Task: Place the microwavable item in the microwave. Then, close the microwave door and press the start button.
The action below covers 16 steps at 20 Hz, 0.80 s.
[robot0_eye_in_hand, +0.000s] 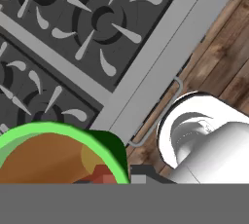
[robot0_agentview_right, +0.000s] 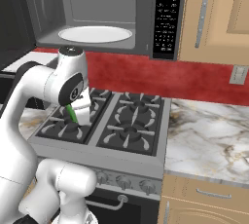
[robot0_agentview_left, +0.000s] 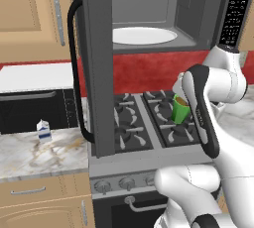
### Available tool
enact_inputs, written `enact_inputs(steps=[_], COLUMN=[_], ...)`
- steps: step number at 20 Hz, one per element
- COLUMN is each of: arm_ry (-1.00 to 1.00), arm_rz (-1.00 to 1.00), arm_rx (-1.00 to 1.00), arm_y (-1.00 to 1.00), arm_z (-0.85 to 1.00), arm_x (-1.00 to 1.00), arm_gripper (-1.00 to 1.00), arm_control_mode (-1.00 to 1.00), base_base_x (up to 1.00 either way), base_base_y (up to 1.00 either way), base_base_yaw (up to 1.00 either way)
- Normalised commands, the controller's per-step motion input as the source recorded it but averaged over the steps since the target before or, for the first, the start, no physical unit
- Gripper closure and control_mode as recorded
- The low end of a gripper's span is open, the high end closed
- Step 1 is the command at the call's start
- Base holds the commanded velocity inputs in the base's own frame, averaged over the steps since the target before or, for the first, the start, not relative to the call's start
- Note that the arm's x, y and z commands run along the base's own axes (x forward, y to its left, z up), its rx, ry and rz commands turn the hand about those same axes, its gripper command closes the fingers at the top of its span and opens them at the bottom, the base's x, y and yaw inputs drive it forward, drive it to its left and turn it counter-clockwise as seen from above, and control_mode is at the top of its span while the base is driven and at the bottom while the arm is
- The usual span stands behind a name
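The arm folds at its elbow, wrist bent down, the claw (robot0_agentview_right: 78, 113) apparently closed tight, its fingertips hidden.

My left base camera, behind the arm, looks forward and down from the left over the stove (robot0_agentview_left: 149, 120) to the open microwave (robot0_agentview_left: 149, 14). My right base camera takes the same stove (robot0_agentview_right: 112, 121) and microwave (robot0_agentview_right: 97, 13) from the right, adding the marble table (robot0_agentview_right: 209, 135). My hand camera sits close, looking steeply down on the burners (robot0_eye_in_hand: 82, 28) past the green cup (robot0_eye_in_hand: 58, 152) rim.
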Motion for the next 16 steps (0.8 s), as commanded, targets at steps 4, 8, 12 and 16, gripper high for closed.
enact_inputs(steps=[4,8,12,16], arm_ry=[-0.18,-0.21,-0.22,-0.18], arm_rz=[-0.05,-0.07,-0.10,-0.09], arm_rx=[0.00,0.00,0.00,0.01], arm_y=[-0.14,-0.03,0.00,0.00], arm_z=[0.75,0.70,0.69,0.69], arm_x=[0.00,-0.01,0.00,0.00], arm_gripper=[1.00,1.00,1.00,1.00], arm_control_mode=[-1.00,-1.00,-1.00,-1.00], base_base_x=[0.00,0.00,0.00,0.00], base_base_y=[0.00,0.00,0.00,0.00], base_base_yaw=[0.00,0.00,0.00,0.00])
